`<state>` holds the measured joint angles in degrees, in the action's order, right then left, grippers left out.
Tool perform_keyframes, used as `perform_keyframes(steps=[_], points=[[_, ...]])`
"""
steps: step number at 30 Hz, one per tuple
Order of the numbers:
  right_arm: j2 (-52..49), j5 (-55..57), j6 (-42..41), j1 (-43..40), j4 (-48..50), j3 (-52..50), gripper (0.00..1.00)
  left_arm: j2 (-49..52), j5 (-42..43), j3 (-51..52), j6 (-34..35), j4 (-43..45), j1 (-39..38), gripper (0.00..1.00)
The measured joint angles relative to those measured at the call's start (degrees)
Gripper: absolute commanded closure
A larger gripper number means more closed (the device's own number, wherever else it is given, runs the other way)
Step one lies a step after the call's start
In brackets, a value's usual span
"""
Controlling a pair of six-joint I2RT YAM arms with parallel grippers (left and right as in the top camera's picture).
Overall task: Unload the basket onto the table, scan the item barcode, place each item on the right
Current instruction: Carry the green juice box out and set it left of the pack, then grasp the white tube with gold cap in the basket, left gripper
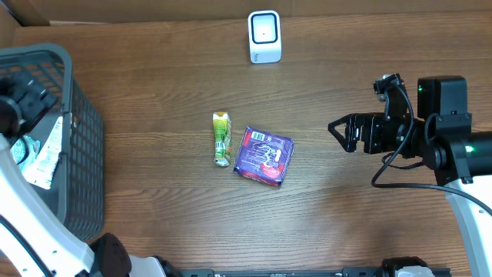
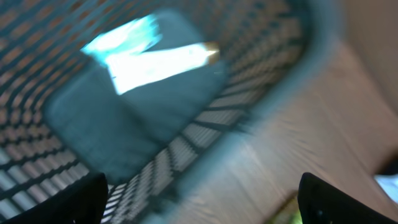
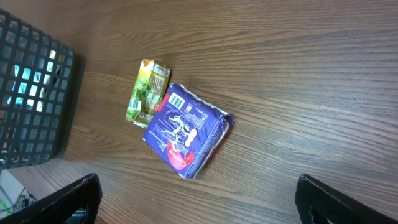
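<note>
The job is to show a packet's barcode to the small white box-shaped scanner point(image 1: 264, 36). It stands at the far edge of the brown wooden table point(image 1: 154, 77).

Two things lie in the middle of the table. One is a flat purple plastic packet point(image 1: 264, 155). The other is a slim green packet point(image 1: 222, 138) just to its left, and they seem to touch at one corner.

The right gripper point(image 1: 338, 131) hangs to the right of the purple packet and does not touch it. Its fingers are wide apart with nothing in them.

The left gripper point(image 2: 214, 202) is over the dark grey plastic grid basket point(image 1: 84, 154) at the left. Its fingers are apart too, and they hold nothing. A white and blue packet point(image 1: 42, 161) lies in the basket under it.

I think the step now is for the left arm to pick up the white packet in the basket. To do it well, the gripper should come over the packet and turn to match it, because the packet lies a bit crooked. One finger should go down on each side.

It should not bump the basket.

I can't make out the barcode on the white packet yet. The fingers should not cover it. The packet looks soft, so the squeeze should be gentle but sure.

After lifting, the arm should turn the barcode to face the front of the scanner and hold it there without shaking.
</note>
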<state>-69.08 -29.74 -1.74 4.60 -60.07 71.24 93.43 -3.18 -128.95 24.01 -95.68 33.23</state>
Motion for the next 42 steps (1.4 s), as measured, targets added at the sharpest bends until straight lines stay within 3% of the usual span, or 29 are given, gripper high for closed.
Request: perform_keyframes(steps=[11,17,22,32,42], points=[[0.0,1.5,0.0,0.0,0.0,0.0,0.0,1.5,6.0,28.7,-0.8,20.5,14.8,0.12],[0.0,2.1,0.0,0.0,0.1,0.0,0.0,1.5,6.6,37.7,-3.7,39.5,15.5,0.09],[-1.5,2.1,0.0,0.0,0.1,0.0,0.0,2.6,6.4,42.6,-12.7,50.7,14.1,0.04],[-6.6,2.2,0.0,0.0,0.1,0.0,0.0,9.7,4.6,44.1,-32.7,56.8,7.1,0.0],[-7.8,2.3,0.0,0.0,-0.9,0.0,0.0,19.6,0.5,44.2,-40.2,58.2,6.1,0.0]])
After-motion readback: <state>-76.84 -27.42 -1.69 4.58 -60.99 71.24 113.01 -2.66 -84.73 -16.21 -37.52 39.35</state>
